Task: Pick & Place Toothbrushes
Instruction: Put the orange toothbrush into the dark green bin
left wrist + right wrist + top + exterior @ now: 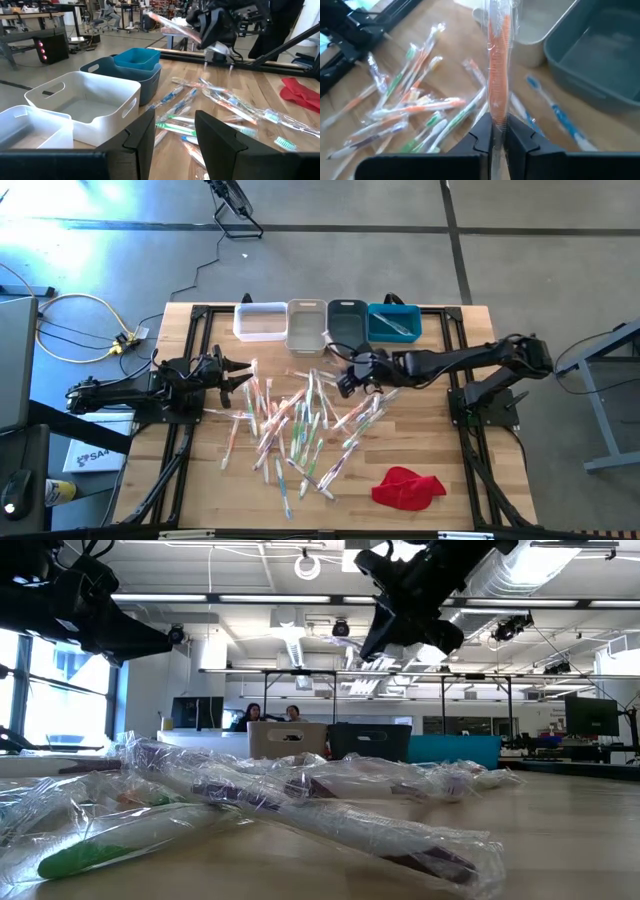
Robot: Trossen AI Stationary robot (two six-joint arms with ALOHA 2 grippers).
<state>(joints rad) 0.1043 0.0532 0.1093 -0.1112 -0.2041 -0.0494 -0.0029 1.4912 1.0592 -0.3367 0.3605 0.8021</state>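
A loose pile of wrapped toothbrushes (295,425) with orange, green, blue and white handles lies flat on the middle of the wooden table, also seen as the pile (220,107) from the left wrist. My right gripper (347,376) hangs over the pile's far right side, near the grey bin (347,320), shut on one orange-handled toothbrush (499,65). My left gripper (238,368) is open at the pile's left edge, above the table, touching nothing; its fingers (140,137) point toward the other arm. My right gripper (496,134) pinches the orange-handled toothbrush, wrapper and all, between its two fingers at one end of the handle (498,117). The stick runs on along the fingers and past them. Seen from the left wrist, the toothbrush (172,25) is lifted clear of the table.
Four bins stand in a row at the far edge: white (260,321), beige (306,326), grey, and blue (394,321), which has something in it. A red cloth (408,486) lies near the right front corner. Bare wood shows at front left.
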